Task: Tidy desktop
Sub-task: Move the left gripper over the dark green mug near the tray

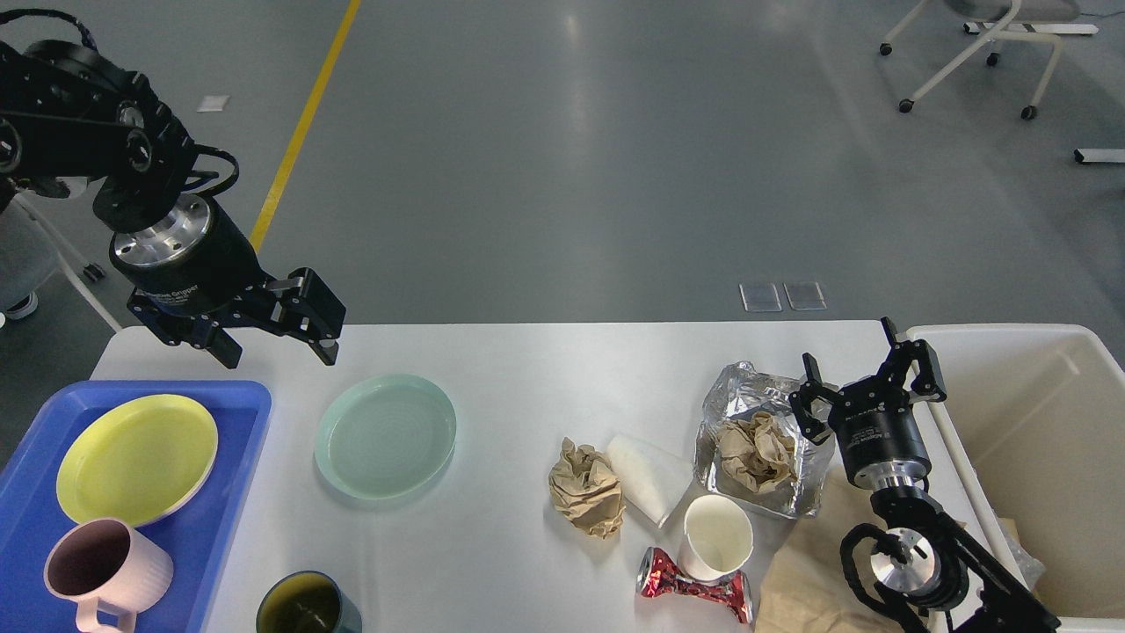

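Note:
The white desktop spans the view. On its left, a pale green plate lies beside a blue tray holding a yellow plate and a pink mug. My left gripper hovers open and empty above the table's back edge, just up-left of the green plate. My right gripper stands open and empty, next to a silver foil bag with crumpled brown paper in it.
A second brown paper wad, a lying white cup, an upright white paper cup, a crushed red can and flat brown paper crowd the right front. A dark cup sits at the front. A cream bin stands at right.

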Controlling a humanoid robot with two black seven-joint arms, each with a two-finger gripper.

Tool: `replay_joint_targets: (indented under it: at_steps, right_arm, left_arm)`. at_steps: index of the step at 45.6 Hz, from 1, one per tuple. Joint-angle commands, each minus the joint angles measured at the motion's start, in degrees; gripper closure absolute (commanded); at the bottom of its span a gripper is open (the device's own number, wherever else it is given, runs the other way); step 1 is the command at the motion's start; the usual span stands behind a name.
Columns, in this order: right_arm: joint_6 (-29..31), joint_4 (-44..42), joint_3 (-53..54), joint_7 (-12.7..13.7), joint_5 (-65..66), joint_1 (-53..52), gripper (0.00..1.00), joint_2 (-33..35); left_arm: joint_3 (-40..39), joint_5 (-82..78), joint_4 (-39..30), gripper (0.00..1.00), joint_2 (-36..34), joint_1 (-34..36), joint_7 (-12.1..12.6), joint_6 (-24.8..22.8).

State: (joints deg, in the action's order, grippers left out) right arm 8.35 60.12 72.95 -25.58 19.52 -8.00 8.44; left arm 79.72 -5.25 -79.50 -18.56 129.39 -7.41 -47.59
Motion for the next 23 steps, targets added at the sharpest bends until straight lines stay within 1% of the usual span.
replay_joint_targets:
  at_steps: [1, 5, 12, 18, 23]
  right_arm:
    - [0.0, 0.0, 0.0, 0.0, 0.0, 0.0, 0.00, 0.0]
    - [0.0, 0.0, 0.0, 0.0, 0.0, 0.0, 0.00, 0.0]
    - [0.0, 0.0, 0.0, 0.0, 0.0, 0.0, 0.00, 0.0]
    - [0.0, 0.0, 0.0, 0.0, 0.0, 0.0, 0.00, 0.0]
    - [0.0, 0.0, 0.0, 0.0, 0.0, 0.0, 0.00, 0.0]
  left_arm:
    - [1.7, 4.8, -8.7, 0.03, 4.9, 10.8, 0.0, -0.5]
    - [3.4, 9.5, -13.0, 0.04, 10.0, 16.7, 0.0, -0.5]
    - [4.7, 14.8, -18.0, 0.06, 14.3, 22.5, 0.4, -0.3]
    - [6.0, 19.7, -21.1, 0.08, 15.3, 25.0, 0.8, 1.0]
    - [7.0, 22.5, -21.3, 0.08, 17.0, 23.5, 1.3, 1.8]
